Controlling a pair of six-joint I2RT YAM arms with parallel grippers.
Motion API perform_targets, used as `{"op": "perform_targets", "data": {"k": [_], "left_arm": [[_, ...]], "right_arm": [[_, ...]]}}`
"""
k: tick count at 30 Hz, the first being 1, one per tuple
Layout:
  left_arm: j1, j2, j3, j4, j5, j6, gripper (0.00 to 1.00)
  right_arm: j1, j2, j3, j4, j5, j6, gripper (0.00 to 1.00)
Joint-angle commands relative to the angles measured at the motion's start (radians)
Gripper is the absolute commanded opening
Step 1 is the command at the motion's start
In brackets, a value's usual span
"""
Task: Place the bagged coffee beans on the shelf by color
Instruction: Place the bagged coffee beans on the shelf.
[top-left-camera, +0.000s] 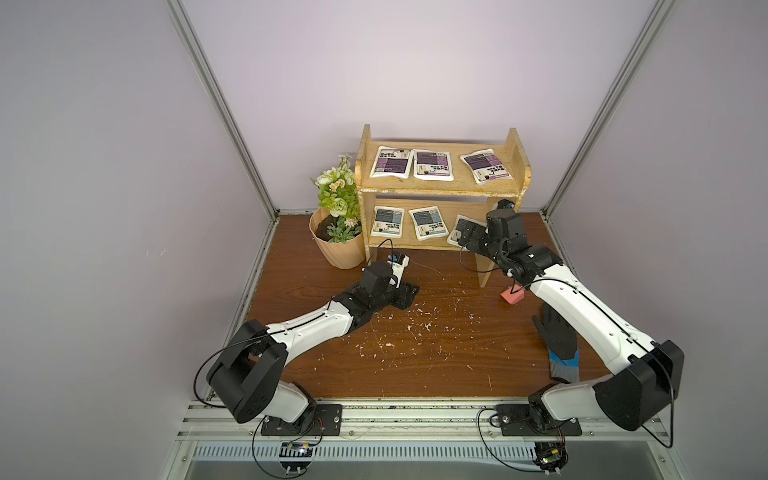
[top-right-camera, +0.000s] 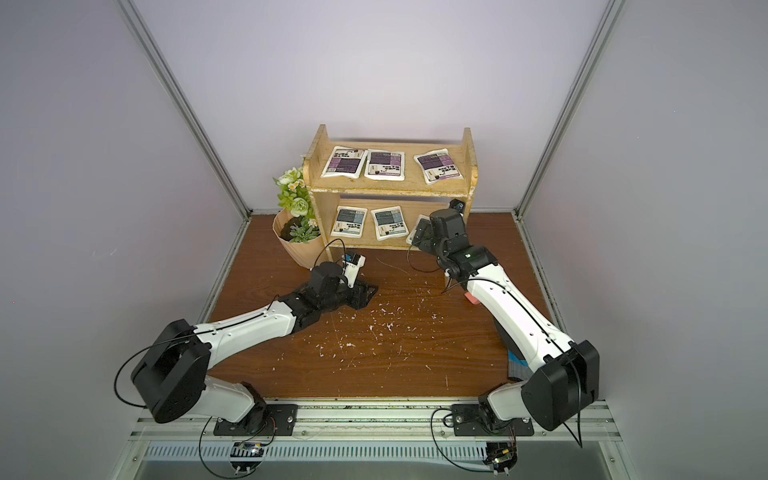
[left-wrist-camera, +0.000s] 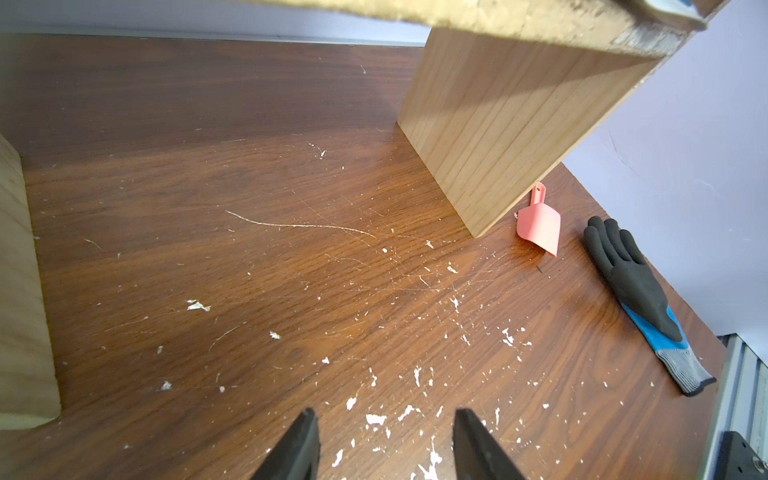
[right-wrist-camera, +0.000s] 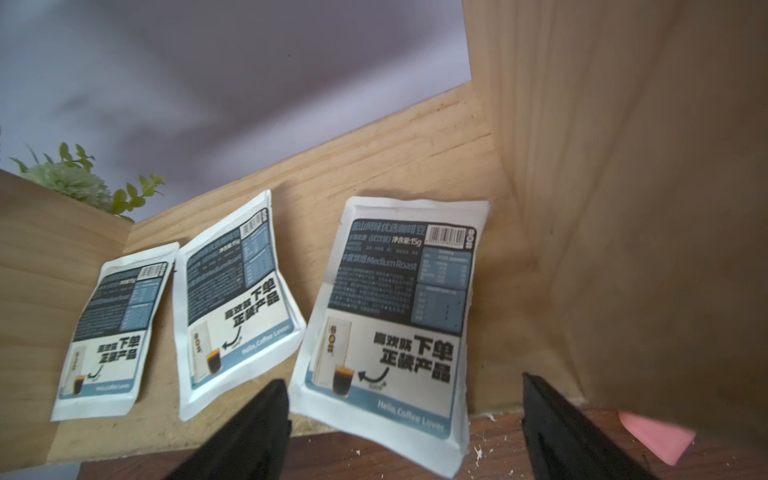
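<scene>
Three purple coffee pouches (top-left-camera: 432, 165) lie on the top tier of the shelf (top-left-camera: 436, 192), and three grey-blue coffee pouches (top-left-camera: 428, 222) lie on the lower. The right gripper (right-wrist-camera: 403, 380) is spread wide, released, around the end pouch (right-wrist-camera: 399, 316), which overhangs the board's front edge. The left gripper (left-wrist-camera: 385, 411) hangs parted and empty over the table (left-wrist-camera: 249, 249).

Soft even light, faint shadows; top views bend at edges; shelf's near side panel blurred (right wrist view).

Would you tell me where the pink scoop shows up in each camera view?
In a top view: pink scoop on the table by the shelf's right foot.
In a top view: a sliver beside the right arm.
Left wrist: between shelf panel and glove.
Right wrist: peeking from behind that panel.
Shared landmark: the shelf's side panel.
</scene>
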Motion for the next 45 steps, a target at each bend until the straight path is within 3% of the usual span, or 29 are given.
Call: {"op": "perform_targets", "data": {"k": [1,5,9,15,23,31,45], "left_arm": [[0.005,0.013,-0.004,0.013,0.015,-0.002,0.55],[0.005,0.013,-0.003,0.005,-0.003,0.002,0.55],[0.005,0.011,0.001,-0.003,-0.030,0.000,0.55],[0.005,0.007,0.000,-0.003,-0.030,-0.002,0.55],[0.005,-0.007,0.001,-0.008,-0.040,0.005,0.55],[0.005,-0.001,-0.002,-0.003,-0.037,0.000,0.55],[0.005,-0.019,-0.016,-0.005,-0.063,0.003,0.55]], "right_arm": [[0.039,-0.075,-0.023,-0.007,0.017,0.032,0.83],[0.089,-0.118,-0.046,0.039,-0.027,0.007,0.39],[0.089,-0.099,-0.026,0.004,-0.034,-0.020,0.10],[0.033,-0.026,-0.015,0.034,-0.156,0.026,0.02],[-0.056,0.027,-0.004,0.052,-0.320,0.083,0.01],[-0.091,0.014,-0.045,0.062,-0.323,0.088,0.02],[-0.137,0.129,0.028,0.071,-0.286,0.039,0.02]]}}
